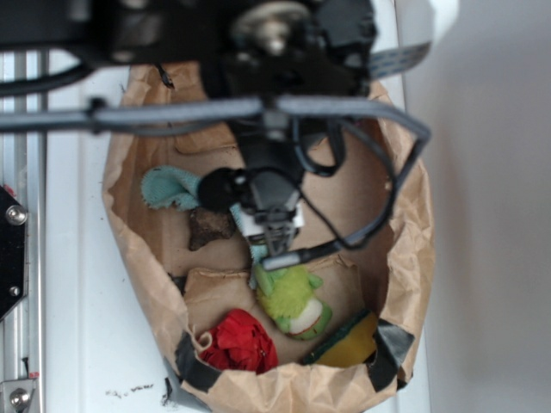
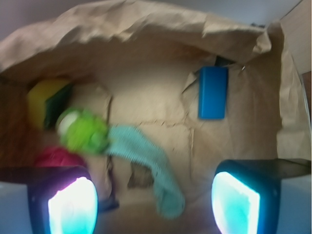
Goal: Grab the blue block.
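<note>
The gripper [image 2: 153, 200] hangs wide open — the blue block [image 2: 213, 92] lies well ahead, nearer the right finger [image 2: 236, 204], untouched.

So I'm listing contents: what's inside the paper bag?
Inside the paper bag: blue block, green plush, teal cloth, yellow-green sponge, something red. Under the cloth is hidden.

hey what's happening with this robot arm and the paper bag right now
A WidowX arm hangs over an open brown paper bag lying on its side, going after the blue block on the bag's floor. Its end effector is open and holds nothing; in the wrist view the block lies ahead of it, closer to the right finger, untouched. Also in the bag are a green plush toy, a teal cloth, something red and a yellow sponge.
</note>
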Tool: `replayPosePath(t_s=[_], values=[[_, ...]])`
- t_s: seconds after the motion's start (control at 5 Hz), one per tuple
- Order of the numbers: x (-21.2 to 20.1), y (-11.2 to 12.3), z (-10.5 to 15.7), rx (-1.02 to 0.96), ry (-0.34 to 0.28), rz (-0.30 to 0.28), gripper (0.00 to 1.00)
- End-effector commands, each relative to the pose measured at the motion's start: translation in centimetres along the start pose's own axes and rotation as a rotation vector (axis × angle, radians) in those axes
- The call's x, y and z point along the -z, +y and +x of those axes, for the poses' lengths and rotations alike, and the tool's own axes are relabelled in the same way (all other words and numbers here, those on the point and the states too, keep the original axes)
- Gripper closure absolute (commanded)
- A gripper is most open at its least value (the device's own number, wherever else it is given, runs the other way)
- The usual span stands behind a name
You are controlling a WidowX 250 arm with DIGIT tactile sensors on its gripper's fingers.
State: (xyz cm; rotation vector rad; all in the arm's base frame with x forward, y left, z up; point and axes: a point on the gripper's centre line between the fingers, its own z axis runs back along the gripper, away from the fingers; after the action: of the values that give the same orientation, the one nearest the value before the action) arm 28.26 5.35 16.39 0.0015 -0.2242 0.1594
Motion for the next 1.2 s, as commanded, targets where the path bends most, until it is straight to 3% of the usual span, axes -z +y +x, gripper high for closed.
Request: replayPosePath(t_s=[0.0, 0.6, 0.8, 1.0], values=[[-0.2, -0.2, 1.8, -0.013, -0.073, 0.013, 0.0], [-0.2, -0.2, 1.8, -0.013, -0.073, 0.013, 0.0], [1.8, 0.1, 0.6, -0.032, -0.054, -0.066, 0.0], [3.3, 0.3, 0.5, -0.03, -0.017, -0.08, 0.0]])
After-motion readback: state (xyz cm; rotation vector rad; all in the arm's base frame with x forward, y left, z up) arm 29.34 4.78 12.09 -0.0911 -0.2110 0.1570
